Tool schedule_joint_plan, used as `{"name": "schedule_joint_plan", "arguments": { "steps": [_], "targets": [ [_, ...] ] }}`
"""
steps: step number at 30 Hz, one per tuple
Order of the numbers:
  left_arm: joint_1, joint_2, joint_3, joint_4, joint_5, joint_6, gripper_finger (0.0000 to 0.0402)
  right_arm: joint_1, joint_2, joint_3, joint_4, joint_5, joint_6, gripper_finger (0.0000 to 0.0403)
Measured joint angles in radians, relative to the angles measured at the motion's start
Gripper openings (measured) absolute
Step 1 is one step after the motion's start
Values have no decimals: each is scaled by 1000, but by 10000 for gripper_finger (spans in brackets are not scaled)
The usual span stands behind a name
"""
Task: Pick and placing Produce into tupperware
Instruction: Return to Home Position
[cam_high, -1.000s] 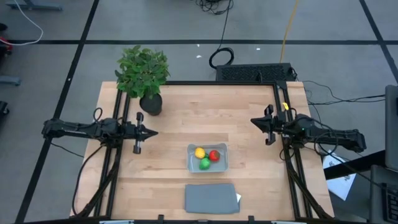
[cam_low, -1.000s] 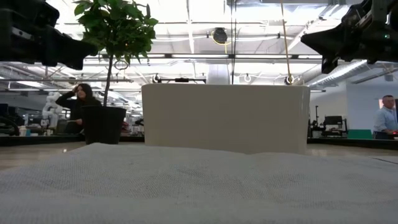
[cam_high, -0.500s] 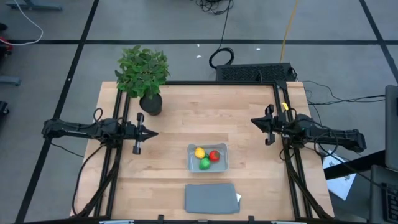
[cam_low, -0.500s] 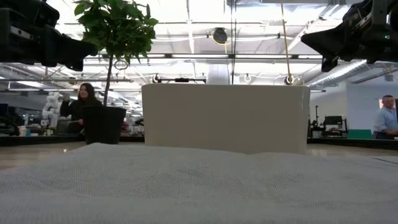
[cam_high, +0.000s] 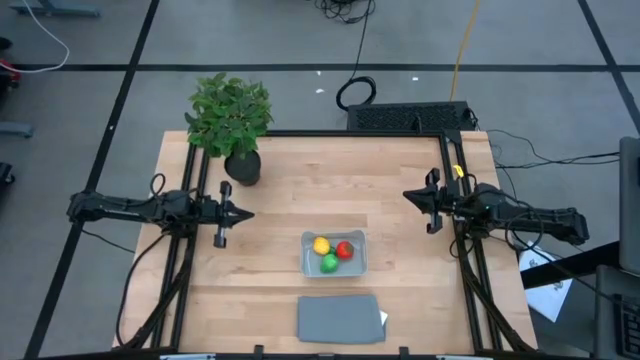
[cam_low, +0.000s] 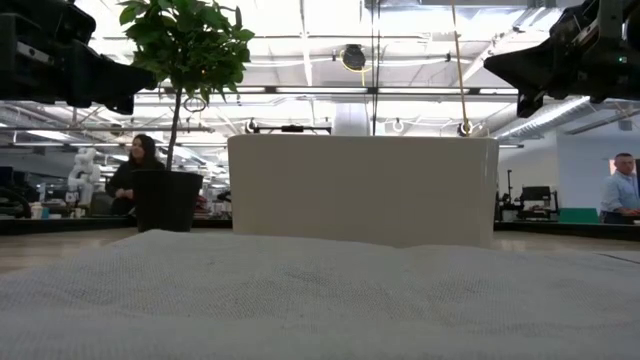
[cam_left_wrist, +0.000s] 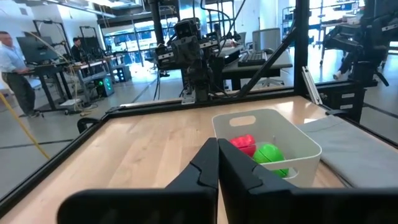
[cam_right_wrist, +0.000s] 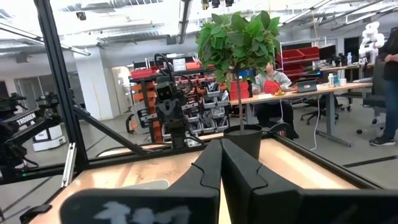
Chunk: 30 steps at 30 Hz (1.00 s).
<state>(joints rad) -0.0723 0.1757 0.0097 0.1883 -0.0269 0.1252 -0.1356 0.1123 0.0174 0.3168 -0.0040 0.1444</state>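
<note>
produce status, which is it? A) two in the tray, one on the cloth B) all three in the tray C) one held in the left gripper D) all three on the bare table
B: the yellow piece, red piece and green piece all lie inside the tray, while the left gripper and right gripper are shut and empty, off to either side.

A wooden table (cam_high: 330, 190) carries a leafy potted plant (cam_high: 230, 120) at its far left corner and a flat grey cloth (cam_high: 338, 318) at its near edge, the two well apart. Just behind the far edge lies a black rectangular pad (cam_high: 410, 117), with a black cable (cam_high: 355, 93) coiled on the floor beside it. In the room beyond, one person (cam_low: 135, 170) sits behind the plant's pot — another (cam_low: 622, 190) shows far to the other side.
</note>
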Motion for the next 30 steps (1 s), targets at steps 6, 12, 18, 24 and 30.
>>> {"name": "schedule_joint_plan", "arguments": {
  "steps": [6,12,18,24,30],
  "targets": [
    [0,0,0,0,0,0,13,0,0,0,0,0,0,0],
    [0,0,0,0,0,0,25,0,0,0,0,0,0,0],
    [0,0,0,0,0,0,26,0,0,0,0,0,0,0],
    [0,0,0,0,-1,0,26,0,0,0,0,0,0,0],
    [0,0,1,0,-1,0,26,0,0,-1,0,0,0,0]
  ]
}}
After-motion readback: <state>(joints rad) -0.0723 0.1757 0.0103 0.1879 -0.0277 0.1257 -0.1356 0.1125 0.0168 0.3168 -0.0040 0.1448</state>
